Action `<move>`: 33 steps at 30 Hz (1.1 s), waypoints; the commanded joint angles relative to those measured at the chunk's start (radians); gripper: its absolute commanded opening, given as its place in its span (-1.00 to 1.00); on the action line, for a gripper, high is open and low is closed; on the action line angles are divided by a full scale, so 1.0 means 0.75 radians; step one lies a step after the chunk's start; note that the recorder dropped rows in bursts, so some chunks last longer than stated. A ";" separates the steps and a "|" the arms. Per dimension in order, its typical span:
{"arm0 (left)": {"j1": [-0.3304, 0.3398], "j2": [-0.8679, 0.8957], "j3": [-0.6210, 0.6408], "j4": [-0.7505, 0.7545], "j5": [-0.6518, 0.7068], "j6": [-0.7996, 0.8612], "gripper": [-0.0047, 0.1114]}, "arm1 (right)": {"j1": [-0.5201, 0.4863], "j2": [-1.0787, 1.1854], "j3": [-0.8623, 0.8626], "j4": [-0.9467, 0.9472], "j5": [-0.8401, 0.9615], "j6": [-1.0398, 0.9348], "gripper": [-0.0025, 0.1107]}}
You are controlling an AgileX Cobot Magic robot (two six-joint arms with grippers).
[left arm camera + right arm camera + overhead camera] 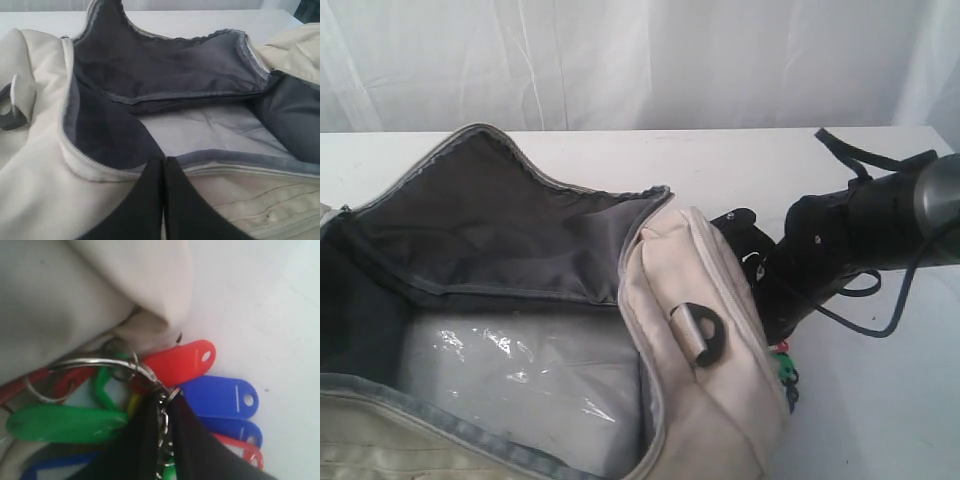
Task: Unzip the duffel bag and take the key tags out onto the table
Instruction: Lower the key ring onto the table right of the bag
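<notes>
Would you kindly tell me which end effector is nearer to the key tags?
Right. The right end effector is clamped on the ring of the key tags, beside the duffel bag; the left end effector sits shut at the bag's open rim, away from them.

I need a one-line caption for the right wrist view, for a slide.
Right hand shut on the key tags, beside the cream duffel bag, over the white table.

Bright diffuse light, glare on plastic (520,350) in the duffel bag (710,290), wrist views perhaps slightly blurred
</notes>
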 commanded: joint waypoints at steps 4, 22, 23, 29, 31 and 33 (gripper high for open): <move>0.003 0.003 0.005 -0.015 0.005 0.004 -0.92 | -0.006 -0.022 -0.099 -0.070 0.241 -0.027 -0.96; 0.003 0.003 0.005 -0.015 0.005 0.004 -0.92 | -0.230 -0.196 -0.097 -0.308 0.529 0.006 -0.96; 0.003 0.003 0.005 -0.015 0.005 0.004 -0.92 | -0.239 -0.196 -0.097 -0.308 0.535 0.006 -0.96; 0.003 0.003 0.005 -0.015 0.005 0.004 -0.92 | -0.259 -0.189 -0.097 -0.308 0.538 0.006 -0.96; 0.003 0.003 0.005 -0.015 0.005 0.004 -0.92 | -0.259 -0.179 -0.097 -0.320 0.538 0.009 -0.95; 0.003 0.003 0.005 -0.015 0.005 0.004 -0.92 | -0.259 -0.165 -0.097 -0.328 0.538 0.035 -0.92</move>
